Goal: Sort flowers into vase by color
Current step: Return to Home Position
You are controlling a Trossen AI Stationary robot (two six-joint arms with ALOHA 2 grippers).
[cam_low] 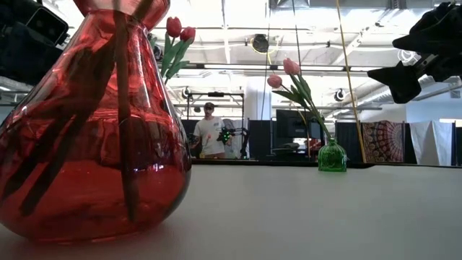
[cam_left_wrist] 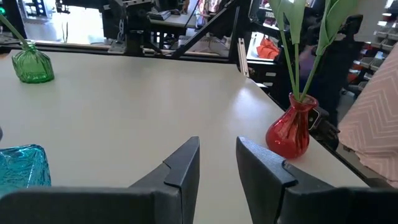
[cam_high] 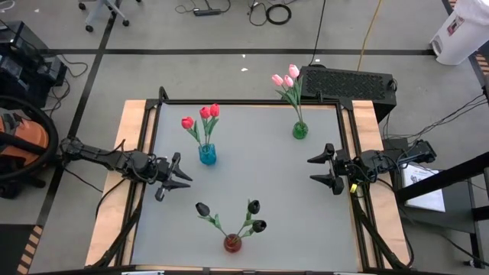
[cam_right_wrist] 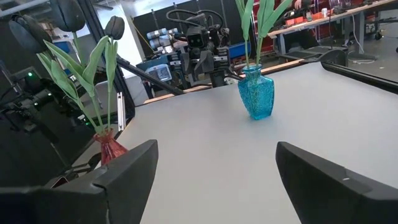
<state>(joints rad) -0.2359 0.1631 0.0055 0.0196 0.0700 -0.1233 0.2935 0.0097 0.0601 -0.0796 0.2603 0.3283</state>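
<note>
All nine tulips stand sorted: red tulips point(cam_high: 205, 114) in the blue vase point(cam_high: 207, 155), pink tulips point(cam_high: 286, 78) in the green vase point(cam_high: 300, 131), black tulips point(cam_high: 253, 206) in the red vase point(cam_high: 232, 244) near the front edge of the counter point(cam_high: 267, 191). The left gripper point(cam_high: 182, 171), released and empty, hangs near the blue vase. The right gripper point(cam_high: 310, 169), jaws wide and empty, hangs by the counter's right edge. Likely hazard: a sideways swing of the left arm on its way home could clip the blue vase or its stems and tip it.
</note>
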